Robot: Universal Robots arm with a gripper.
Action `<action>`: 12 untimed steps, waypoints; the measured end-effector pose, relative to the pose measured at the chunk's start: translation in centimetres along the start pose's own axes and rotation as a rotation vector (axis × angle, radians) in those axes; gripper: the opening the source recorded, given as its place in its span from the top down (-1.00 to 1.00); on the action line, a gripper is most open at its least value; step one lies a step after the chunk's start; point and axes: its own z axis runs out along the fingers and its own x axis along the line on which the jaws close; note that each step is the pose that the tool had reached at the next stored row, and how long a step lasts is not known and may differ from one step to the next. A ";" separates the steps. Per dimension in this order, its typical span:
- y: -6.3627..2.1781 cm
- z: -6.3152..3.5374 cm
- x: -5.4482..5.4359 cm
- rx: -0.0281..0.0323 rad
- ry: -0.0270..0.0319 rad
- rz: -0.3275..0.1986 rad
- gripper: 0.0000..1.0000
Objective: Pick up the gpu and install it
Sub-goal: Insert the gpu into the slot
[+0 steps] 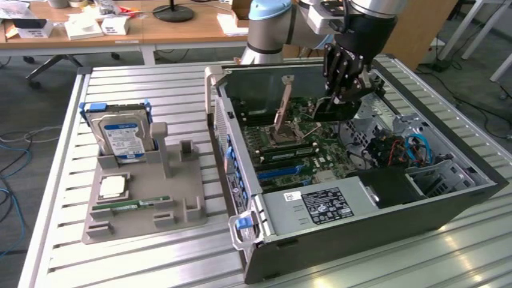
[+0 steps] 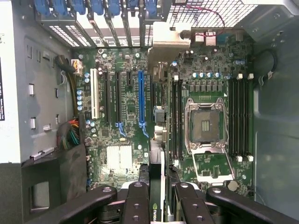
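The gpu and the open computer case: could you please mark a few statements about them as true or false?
1. The gripper holds the gpu above the open case. True.
2. The gpu is seated in the blue slot. False: that slot is bare, and the card is in the gripper, above the board.
3. The hard drive stands upright in the grey tray beside the case. True.
4. A cooler covers the processor socket. False: the socket lies uncovered.
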 end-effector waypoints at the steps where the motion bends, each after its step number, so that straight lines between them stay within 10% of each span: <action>1: 0.00 0.00 0.0 0.0000 0.0000 0.000 0.48; 12: 0.02 1.18 0.0 0.0010 -0.0002 0.000 0.48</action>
